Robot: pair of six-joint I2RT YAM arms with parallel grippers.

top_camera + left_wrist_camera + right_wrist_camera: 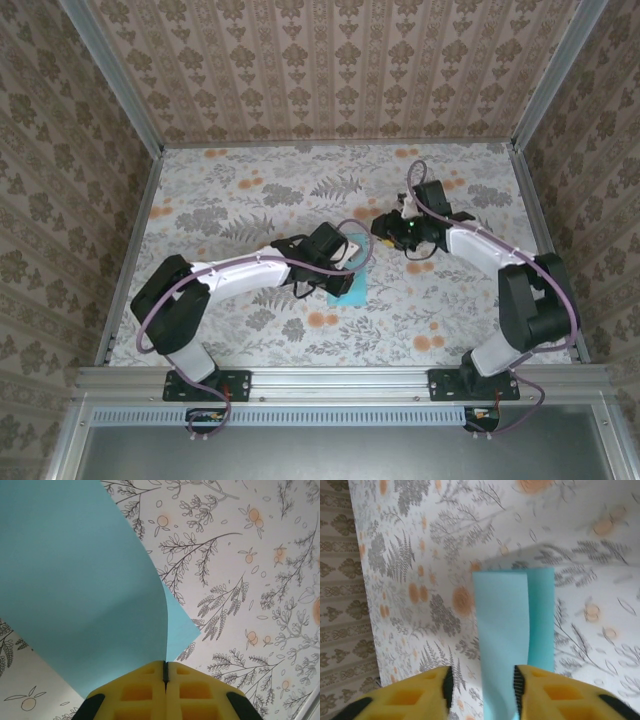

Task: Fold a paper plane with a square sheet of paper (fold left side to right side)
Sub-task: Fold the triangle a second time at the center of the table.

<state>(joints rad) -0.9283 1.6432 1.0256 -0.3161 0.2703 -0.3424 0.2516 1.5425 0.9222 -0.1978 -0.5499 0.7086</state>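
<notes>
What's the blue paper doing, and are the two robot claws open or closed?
square sheet of paper, curled over, not flat, one edge pinched.
left gripper, shut on the paper's edge.
right gripper, open, gripping nothing.

Plain cyan paper (pixel 75 580) — yellow tool pads (pixel 140 692) — grey-and-orange floral table (pixel 250 580).
</notes>
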